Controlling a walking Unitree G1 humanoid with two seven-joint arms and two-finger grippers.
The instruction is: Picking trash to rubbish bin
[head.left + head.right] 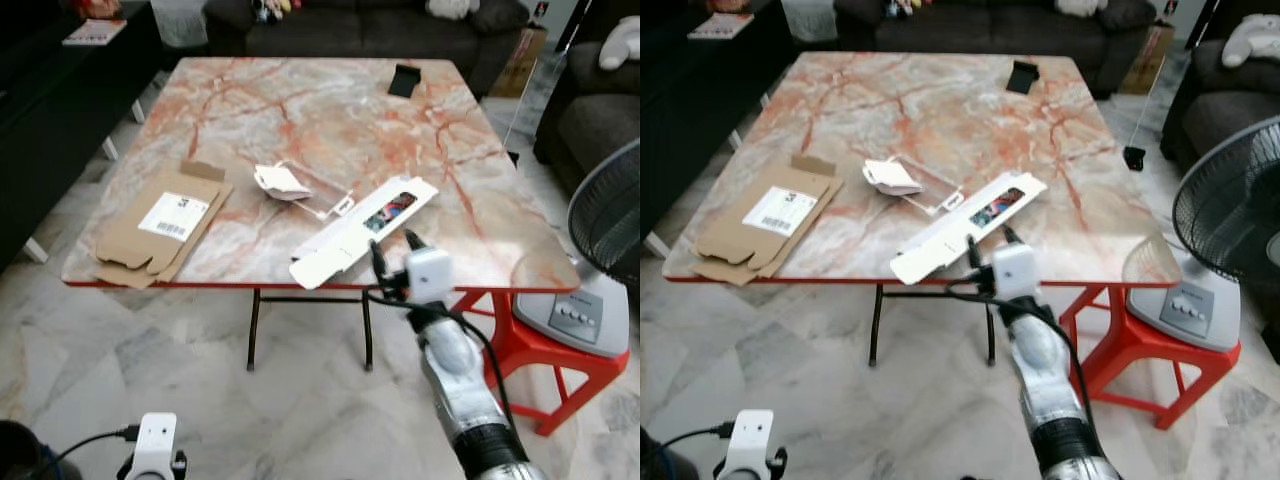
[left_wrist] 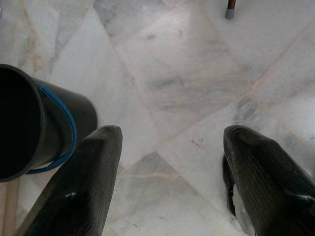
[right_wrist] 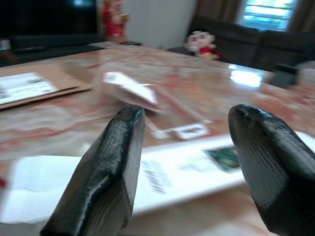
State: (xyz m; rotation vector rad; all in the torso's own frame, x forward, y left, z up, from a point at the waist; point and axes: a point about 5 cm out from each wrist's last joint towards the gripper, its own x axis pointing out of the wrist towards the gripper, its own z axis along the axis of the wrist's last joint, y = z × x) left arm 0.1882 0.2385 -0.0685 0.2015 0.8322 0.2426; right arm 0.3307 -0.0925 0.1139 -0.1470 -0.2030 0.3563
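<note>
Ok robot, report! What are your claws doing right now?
Right claw open at the table edge, facing the long white packaging. Left claw open, low over the floor beside the black bin. Flattened cardboard and clear plastic wrapper still on table.

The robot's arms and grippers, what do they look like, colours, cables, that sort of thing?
The right arm is a silver metal tube with a dark ribbed band lower down and a white block at the wrist. A black cable loops along it. The right gripper has two long matte black fingers with rounded tips. The left gripper has the same fingers; its wrist is white too.
</note>
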